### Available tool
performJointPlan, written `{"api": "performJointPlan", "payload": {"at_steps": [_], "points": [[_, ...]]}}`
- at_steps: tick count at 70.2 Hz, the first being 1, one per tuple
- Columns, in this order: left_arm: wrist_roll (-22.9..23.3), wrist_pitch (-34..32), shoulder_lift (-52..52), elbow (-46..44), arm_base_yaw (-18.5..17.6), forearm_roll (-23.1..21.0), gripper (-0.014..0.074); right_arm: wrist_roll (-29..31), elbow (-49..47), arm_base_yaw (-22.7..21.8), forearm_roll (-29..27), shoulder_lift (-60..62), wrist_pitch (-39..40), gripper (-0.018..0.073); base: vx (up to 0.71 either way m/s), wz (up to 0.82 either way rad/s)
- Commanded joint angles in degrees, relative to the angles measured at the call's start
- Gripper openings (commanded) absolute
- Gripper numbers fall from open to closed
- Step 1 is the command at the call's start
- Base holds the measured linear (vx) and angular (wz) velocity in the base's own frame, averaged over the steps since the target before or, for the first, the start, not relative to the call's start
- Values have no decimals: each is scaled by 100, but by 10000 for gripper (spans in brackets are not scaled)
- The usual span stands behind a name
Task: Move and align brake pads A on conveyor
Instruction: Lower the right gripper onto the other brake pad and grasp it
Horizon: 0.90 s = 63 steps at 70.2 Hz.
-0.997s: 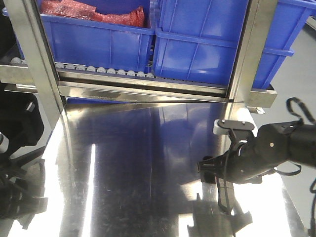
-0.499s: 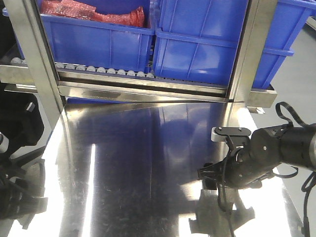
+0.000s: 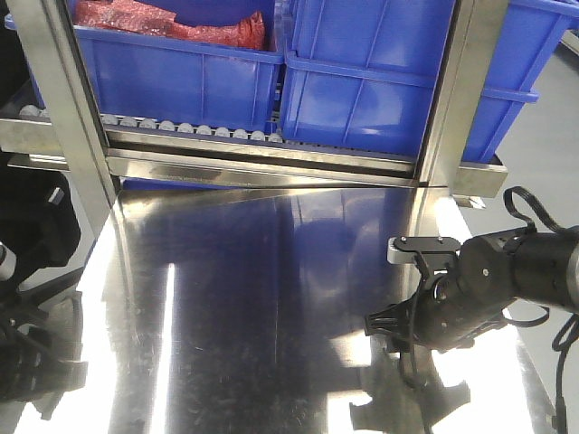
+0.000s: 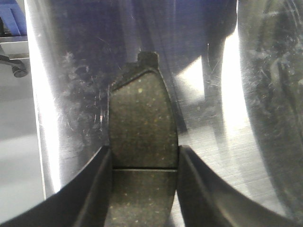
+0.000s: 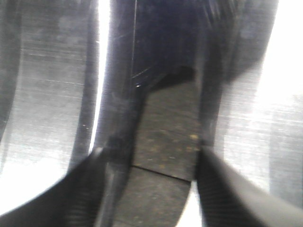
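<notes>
The first brake pad (image 4: 142, 123), dark grey and speckled with a thin groove across it, sits lengthwise between the fingers of the left gripper (image 4: 144, 151), which press against both of its long edges. The second brake pad (image 5: 168, 123) is held the same way in the right gripper (image 5: 161, 151), a finger against each side, though that view is blurred. Both pads are over the shiny steel tabletop (image 3: 253, 307); whether they touch it cannot be told. In the front view the black right arm (image 3: 479, 289) reaches low over the table's right part. Behind the table, blue bins (image 3: 362, 72) rest on a steel roller rack (image 3: 72, 117), the left one holding red material (image 3: 163, 23).
</notes>
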<state>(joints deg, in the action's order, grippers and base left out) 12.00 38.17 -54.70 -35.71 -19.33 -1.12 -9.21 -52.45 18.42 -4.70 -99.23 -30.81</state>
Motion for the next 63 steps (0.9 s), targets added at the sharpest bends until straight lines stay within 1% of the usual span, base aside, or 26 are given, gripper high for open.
{"api": "performJointPlan", "payload": {"at_steps": [1,11,14,21,31,42,53,63], "points": [[19,-340,89,-153,-38,-17,73,60,-155,-8,33,205,101,256,0,0],[19,-340,89,-153,-38,-17,73,116,-155,-8,33,205,89,91,0,0],[19,-340,89,-153,-38,-17,73,116,-155,-8,33,205,89,55,0,0],[19,-340,89,-153,-38,-17,73,116,-155,-8,33,205,89,6,0,0],[19,-340,89,-153,-38,-17,73,135,-155,-8,92,321,89,-4,0,0],[19,-340,89,-153,-38,-17,73,147,-75,-8,184,785,93,-1,0,0],[19,-340,89,-153,-38,-17,73,189,453,-8,186,1574,327,-1,0,0],[19,-340,89,-153,-38,-17,73,347,1010,-8,186,2513,460,-1,0,0]]}}
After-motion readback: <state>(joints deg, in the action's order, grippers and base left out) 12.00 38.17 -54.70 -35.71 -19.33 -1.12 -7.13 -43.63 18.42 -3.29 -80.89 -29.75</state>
